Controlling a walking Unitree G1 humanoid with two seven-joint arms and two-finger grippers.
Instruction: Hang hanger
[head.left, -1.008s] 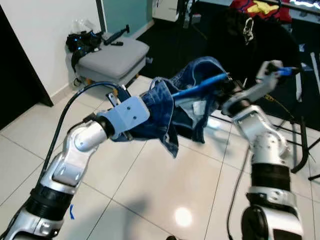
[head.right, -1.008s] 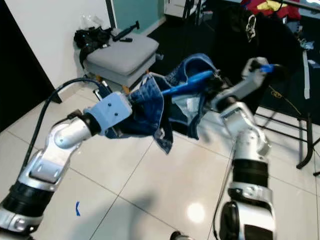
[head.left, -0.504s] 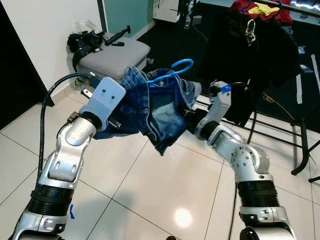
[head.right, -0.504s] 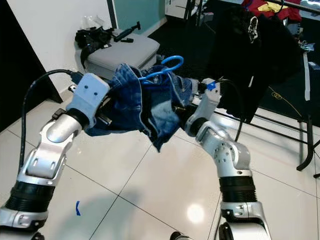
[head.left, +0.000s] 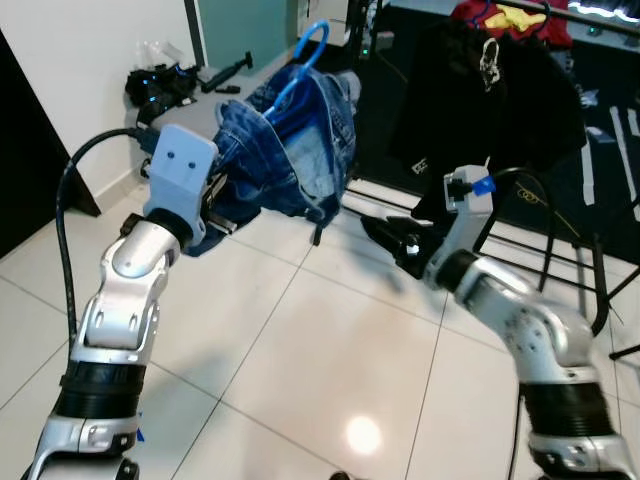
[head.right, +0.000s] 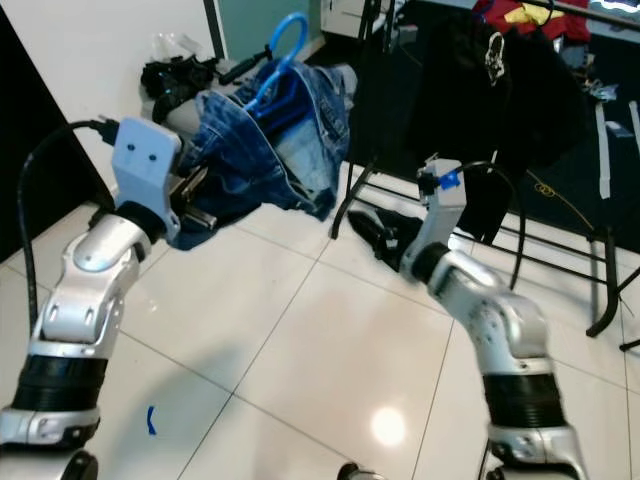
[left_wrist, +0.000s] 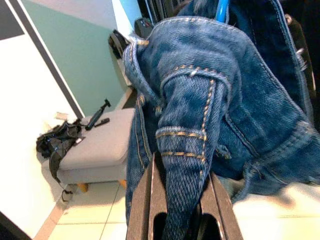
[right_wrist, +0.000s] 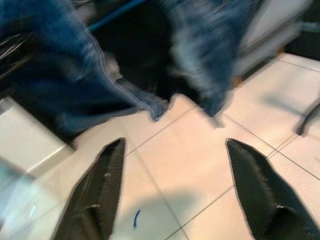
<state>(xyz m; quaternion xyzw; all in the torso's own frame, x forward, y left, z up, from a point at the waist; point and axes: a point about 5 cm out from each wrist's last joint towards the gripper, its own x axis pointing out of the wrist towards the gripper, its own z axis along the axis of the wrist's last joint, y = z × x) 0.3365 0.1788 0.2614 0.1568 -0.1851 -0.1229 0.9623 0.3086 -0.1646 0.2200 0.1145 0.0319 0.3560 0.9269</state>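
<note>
Jeans on hanger, raised in my left gripper (left_wrist: 177, 200).
Its fingers clamp the denim jeans (head.left: 290, 140); blue hanger (head.left: 300, 55) hook upright. My right gripper (right_wrist: 182, 195) spread wide, empty.

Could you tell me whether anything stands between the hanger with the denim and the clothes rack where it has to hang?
Nothing visible does. The left pincer holds the denim garment on the blue hanger aloft, its hook free. The space toward the clothes rack is open floor; the right pincer sits lower, open, off the garment.
</note>
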